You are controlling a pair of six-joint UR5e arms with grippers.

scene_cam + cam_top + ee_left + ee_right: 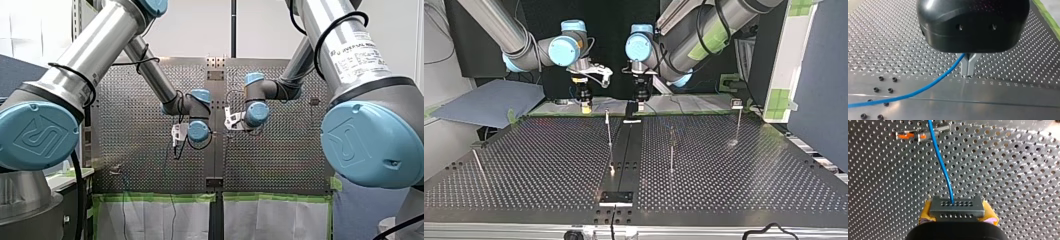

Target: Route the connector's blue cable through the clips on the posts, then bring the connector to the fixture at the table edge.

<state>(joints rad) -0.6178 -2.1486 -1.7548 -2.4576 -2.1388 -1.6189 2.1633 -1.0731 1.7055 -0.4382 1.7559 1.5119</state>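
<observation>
**Both ends gripped, no clip threaded yet**

My right gripper (958, 213) has its yellow pads clamped on the grey connector (957, 206), with the blue cable (941, 162) running out ahead of it. My left gripper (968, 67), metal fingers pressed together, pinches that cable further along. In the top view both hang at the far side of the table (724, 180), and the posts (609, 135) carry no cable that I can make out. Routing looks unstarted, and the fixture (615, 197) sits well apart from the connector.
</observation>
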